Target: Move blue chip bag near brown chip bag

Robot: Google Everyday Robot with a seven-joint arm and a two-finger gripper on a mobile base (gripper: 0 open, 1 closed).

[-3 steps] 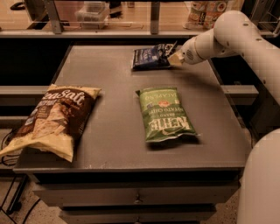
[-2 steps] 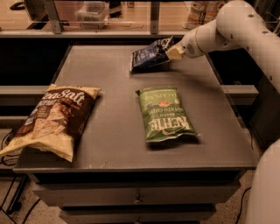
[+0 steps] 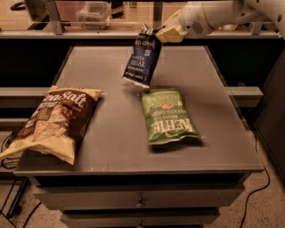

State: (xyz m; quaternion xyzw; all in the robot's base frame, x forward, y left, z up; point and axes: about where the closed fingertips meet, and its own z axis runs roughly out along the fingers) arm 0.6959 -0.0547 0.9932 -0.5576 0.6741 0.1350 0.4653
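The blue chip bag [image 3: 143,58] hangs in the air above the middle of the grey table [image 3: 111,133], its lower end just above the green Kettle bag. My gripper [image 3: 161,34] is shut on the bag's top edge and comes in from the upper right on a white arm. The brown chip bag [image 3: 55,120] lies flat at the table's left front, partly over the left edge, well apart from the blue bag.
A green Kettle chip bag [image 3: 168,116] lies flat right of the table's middle, just below the hanging blue bag. A shelf with a clear bin [image 3: 93,13] runs behind the table. Drawers sit under the tabletop.
The blue bag has been lifted off the table's back and carried left and toward the middle. The gripper has moved with it. The other two bags have not moved.
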